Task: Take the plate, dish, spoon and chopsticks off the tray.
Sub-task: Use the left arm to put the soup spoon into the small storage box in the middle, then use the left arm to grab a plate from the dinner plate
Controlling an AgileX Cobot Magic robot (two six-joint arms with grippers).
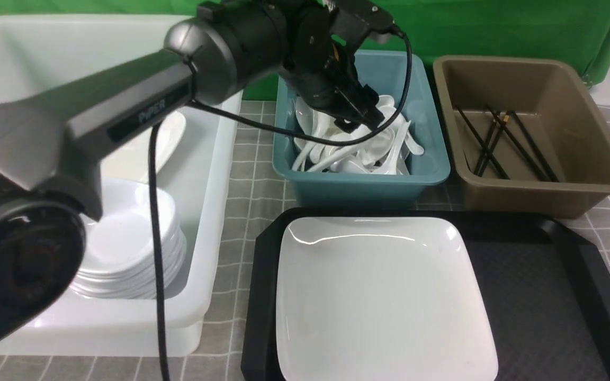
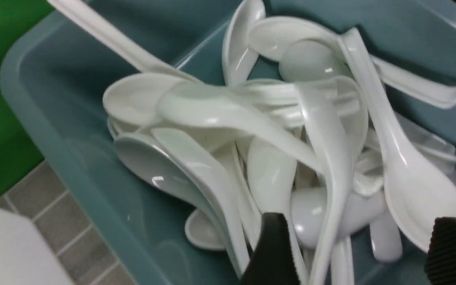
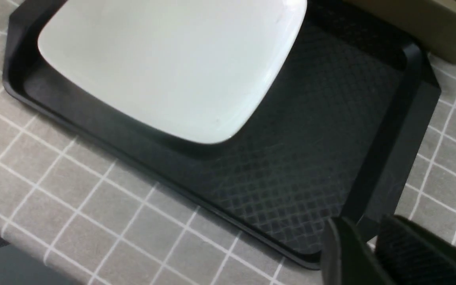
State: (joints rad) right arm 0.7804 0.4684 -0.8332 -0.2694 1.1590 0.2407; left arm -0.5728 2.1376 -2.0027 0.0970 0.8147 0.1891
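The left jaws stand wide over a heap of spoons [image 2: 275, 130] in the teal tub [image 1: 358, 185] — the task's spoon cannot be told from the rest. The right jaws, partly cut off, stand narrow with nothing between, over a corner of the tray [image 3: 315, 150]. The plate [image 1: 384, 296] lies on the tray, chopsticks [image 1: 481, 142] in the brown tub [image 1: 522, 200]; the left arm [image 1: 98, 121] hides part of the dishes [image 1: 125, 248] stacked in the white tub [image 1: 215, 222].
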